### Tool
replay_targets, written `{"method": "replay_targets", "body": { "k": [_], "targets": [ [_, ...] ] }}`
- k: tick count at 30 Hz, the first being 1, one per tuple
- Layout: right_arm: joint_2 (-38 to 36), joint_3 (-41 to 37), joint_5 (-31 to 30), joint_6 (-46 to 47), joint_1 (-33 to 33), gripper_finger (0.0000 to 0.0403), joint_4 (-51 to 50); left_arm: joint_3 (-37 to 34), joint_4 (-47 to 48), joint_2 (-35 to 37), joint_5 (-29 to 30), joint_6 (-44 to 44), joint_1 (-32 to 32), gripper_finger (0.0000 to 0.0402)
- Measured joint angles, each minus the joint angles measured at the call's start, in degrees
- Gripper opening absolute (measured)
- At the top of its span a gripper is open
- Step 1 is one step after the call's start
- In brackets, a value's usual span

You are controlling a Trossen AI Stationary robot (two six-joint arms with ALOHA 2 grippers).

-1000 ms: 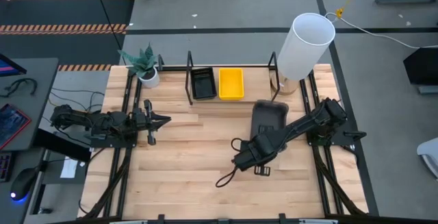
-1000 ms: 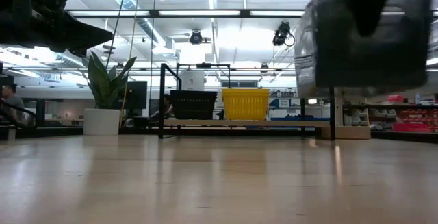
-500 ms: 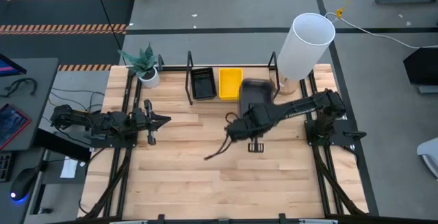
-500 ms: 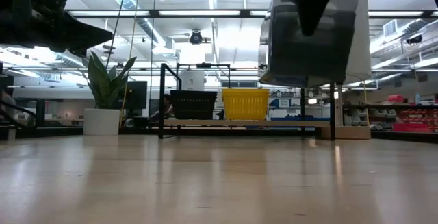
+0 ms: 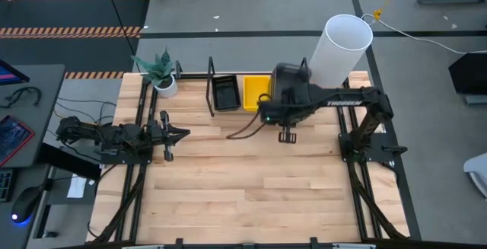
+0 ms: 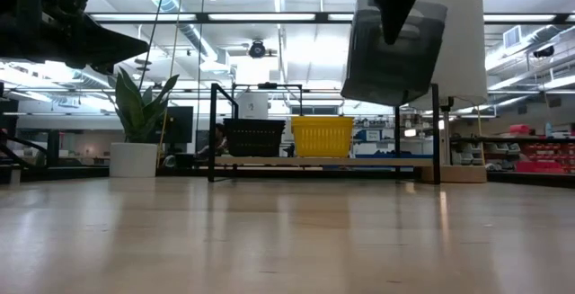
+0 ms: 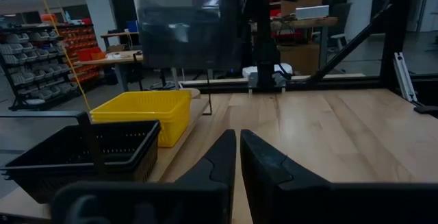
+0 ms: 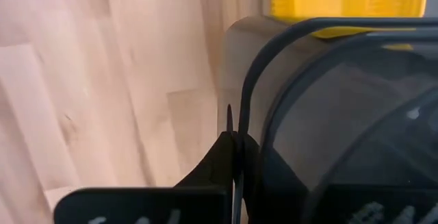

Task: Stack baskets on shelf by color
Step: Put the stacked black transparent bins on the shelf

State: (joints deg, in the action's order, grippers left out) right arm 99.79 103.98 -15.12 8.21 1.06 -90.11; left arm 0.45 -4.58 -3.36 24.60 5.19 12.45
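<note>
A dark grey basket (image 5: 289, 80) hangs from my right gripper (image 5: 277, 106) above the right end of the shelf (image 5: 211, 89), next to the white cylinder. In the low view the grey basket (image 6: 395, 51) is tilted and well above the rack (image 6: 214, 132). On the shelf rest a black slatted basket (image 5: 226, 94) and a yellow basket (image 5: 256, 93), side by side on their bases. My left gripper (image 5: 179, 133) waits shut over the table's left part, touching nothing. The other baskets are in view. My right gripper pinches the grey basket's side wall at its rim (image 8: 229, 118) between the two fingers (image 8: 220, 157), with the wall's thin edge running up between them. In the low view the gripper (image 6: 391, 2) comes from above. The basket hangs tilted below it, lifted clear of shelf and table.
A tall white cylinder (image 5: 339, 49) stands at the far right, close behind the held basket. A potted plant (image 5: 160, 74) sits at the far left corner. Bare wood (image 5: 243, 180) fills the middle and near part of the table.
My right gripper has carried the grey basket from the table's middle right toward the far edge, to above the shelf's right end beside the yellow basket. The basket stayed lifted and turned about as it went.
</note>
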Motion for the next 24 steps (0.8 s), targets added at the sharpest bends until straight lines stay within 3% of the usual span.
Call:
{"method": "replay_targets", "body": {
  "k": [8,24],
  "targets": [
    [0.4,0.0,-0.3,-9.3,-6.1,0.0016,0.1,0.0,0.0,0.0,0.0,0.0,0.0,0.0036],
    [0.4,-5.0,1.9,-13.3,-12.4,0.0016,0.5,0.0,0.1,0.0,0.0,0.0,0.0,0.0028]
  ]
}}
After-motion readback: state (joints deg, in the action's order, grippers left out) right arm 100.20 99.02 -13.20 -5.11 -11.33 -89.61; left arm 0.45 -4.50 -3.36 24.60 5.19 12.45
